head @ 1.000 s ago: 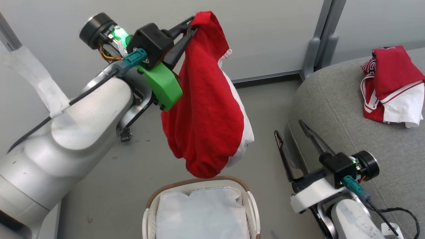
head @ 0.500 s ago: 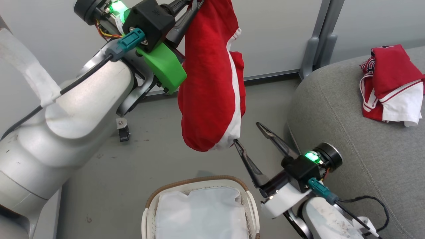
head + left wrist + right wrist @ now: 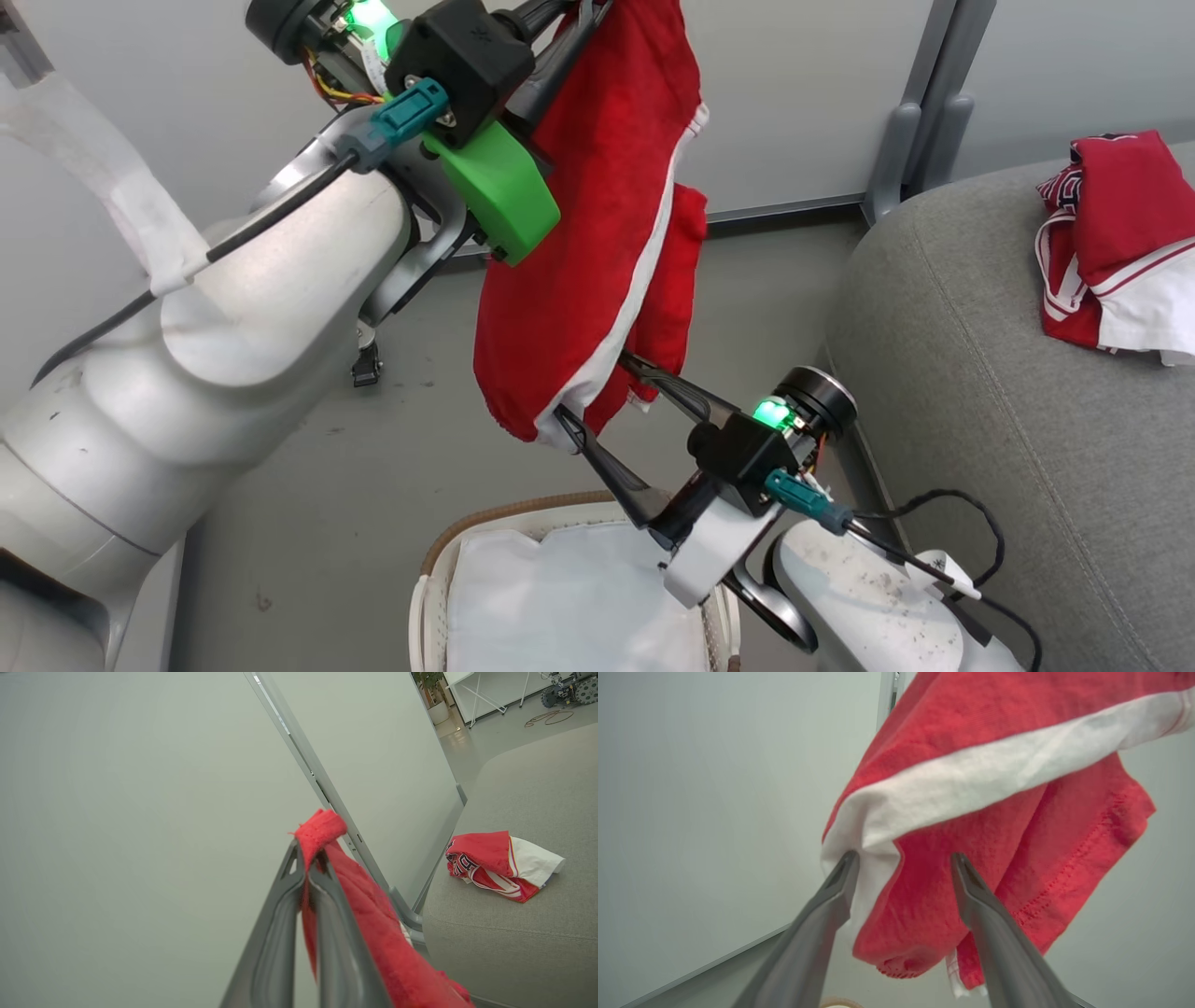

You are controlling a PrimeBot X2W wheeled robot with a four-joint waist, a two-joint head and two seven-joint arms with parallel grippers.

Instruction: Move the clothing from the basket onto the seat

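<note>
The shorts [image 3: 597,233] hung above the basket [image 3: 467,534], the left gripper [image 3: 308,856] at their top, the right gripper [image 3: 594,388] at their lower hem. Right of the basket stood the seat [image 3: 980,392], jersey [image 3: 1111,252] on it.

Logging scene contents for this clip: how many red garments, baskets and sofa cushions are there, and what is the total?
Sofa cushion: 1
Basket: 1
Red garments: 2, the shorts held by the left end effector and the jersey on the cushion
Total: 4
</note>
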